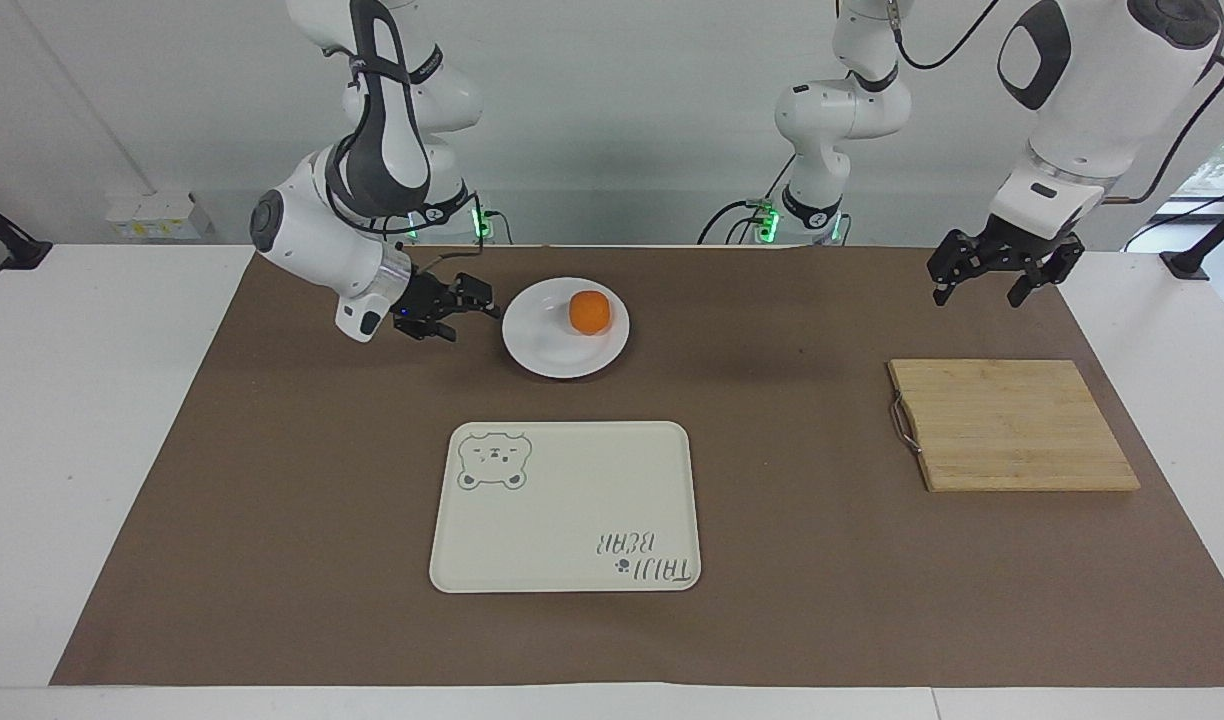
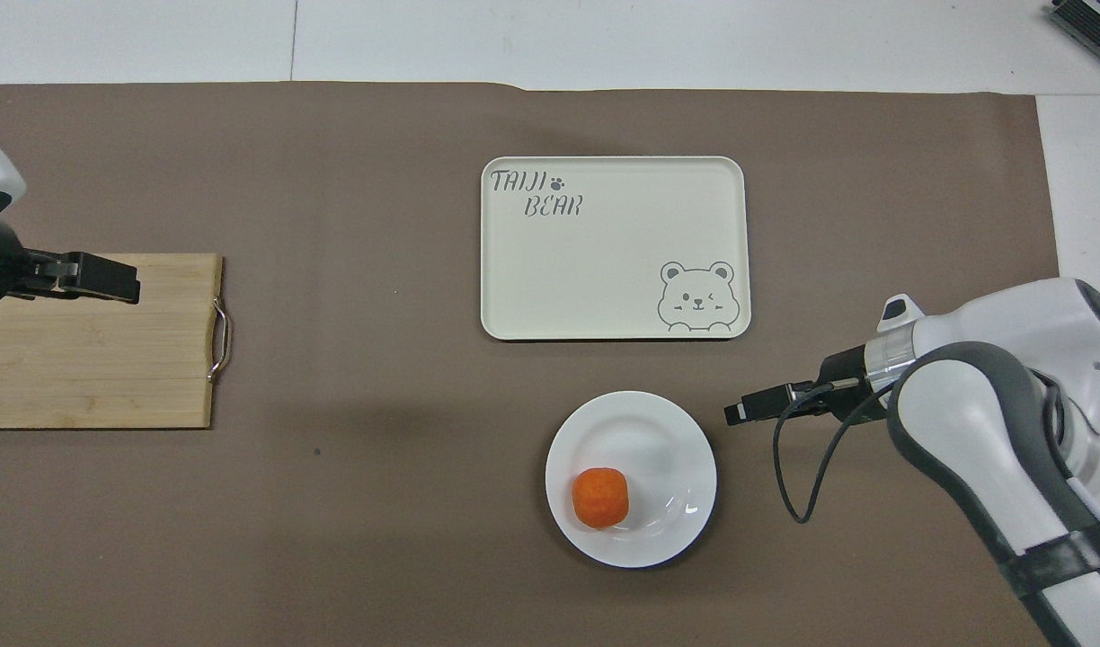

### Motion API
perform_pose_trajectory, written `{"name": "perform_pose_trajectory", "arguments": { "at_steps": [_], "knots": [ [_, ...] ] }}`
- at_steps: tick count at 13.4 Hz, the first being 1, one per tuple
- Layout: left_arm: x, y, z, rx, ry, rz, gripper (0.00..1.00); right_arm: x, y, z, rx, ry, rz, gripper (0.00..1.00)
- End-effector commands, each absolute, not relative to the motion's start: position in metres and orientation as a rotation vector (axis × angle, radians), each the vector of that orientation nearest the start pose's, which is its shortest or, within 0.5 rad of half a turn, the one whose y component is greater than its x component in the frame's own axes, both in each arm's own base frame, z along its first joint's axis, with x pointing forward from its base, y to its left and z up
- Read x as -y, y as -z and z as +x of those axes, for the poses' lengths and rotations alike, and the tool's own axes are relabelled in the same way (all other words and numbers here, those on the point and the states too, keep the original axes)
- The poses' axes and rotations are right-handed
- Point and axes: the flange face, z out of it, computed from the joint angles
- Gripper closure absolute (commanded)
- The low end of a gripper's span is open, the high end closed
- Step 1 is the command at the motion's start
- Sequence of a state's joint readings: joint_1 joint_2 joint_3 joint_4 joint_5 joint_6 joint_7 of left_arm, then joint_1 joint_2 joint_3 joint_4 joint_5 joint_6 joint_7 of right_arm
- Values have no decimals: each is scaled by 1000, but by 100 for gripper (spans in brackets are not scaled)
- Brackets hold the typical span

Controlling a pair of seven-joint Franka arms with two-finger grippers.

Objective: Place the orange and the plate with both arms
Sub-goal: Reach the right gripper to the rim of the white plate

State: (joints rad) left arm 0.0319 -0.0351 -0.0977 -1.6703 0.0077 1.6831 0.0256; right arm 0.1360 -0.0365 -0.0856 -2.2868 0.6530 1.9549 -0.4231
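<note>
I have the orange (image 1: 590, 312) sitting on the plate (image 1: 542, 345), toward the rim on the left arm's side, and the plate rests on the brown mat (image 1: 272, 520) at the robots' end of the tabletop. The tray (image 1: 562, 500) with the bear drawing lies just past the plate, farther from the robots, with nothing on it. The cutting board (image 1: 1012, 425) lies at the left arm's end of the tabletop.

My right tool (image 1: 464, 308) is well above the mat, just beside the plate's rim on the right arm's side, pointed mostly down and tilted toward it. Its fingers are spread wide and it has hold of nothing; I see a clear gap between fingertips and rim. The plate lies below and ahead of this tool, so I judge that a move down and forward would bring the rim between the fingers. The plate is round, so it has no long axis to line up with.

My left tool (image 1: 992, 277) hangs in the air high over the cutting board, fingers wide apart, empty, waiting. It is well apart from the orange, though the orange sits on its side of the plate, so I judge the orange to be its job
</note>
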Motion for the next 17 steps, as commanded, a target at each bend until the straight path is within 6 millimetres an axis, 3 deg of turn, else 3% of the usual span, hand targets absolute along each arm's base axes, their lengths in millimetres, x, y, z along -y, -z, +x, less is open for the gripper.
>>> {"name": "perform_pose_trajectory", "arguments": {
  "at_steps": [1, 5, 13, 14, 17],
  "knots": [
    [33, -612, 538, -107, 74, -3119, 0, -58, -335, 456, 195, -137, -2459, 0],
    [32, -612, 539, -69, 61, -3121, 0, -71, -291, 430, 204, -84, -2435, 0],
    [32, -612, 538, -68, 56, -3121, 0, -84, -266, 402, 114, -137, -2376, 0],
    [32, -612, 538, -68, 56, -3121, 0, -84, -265, 401, 111, -139, -2376, 13],
    [31, -612, 538, -66, 56, -3121, 0, -83, -265, 402, 39, -172, -2375, 94]
  ]
}}
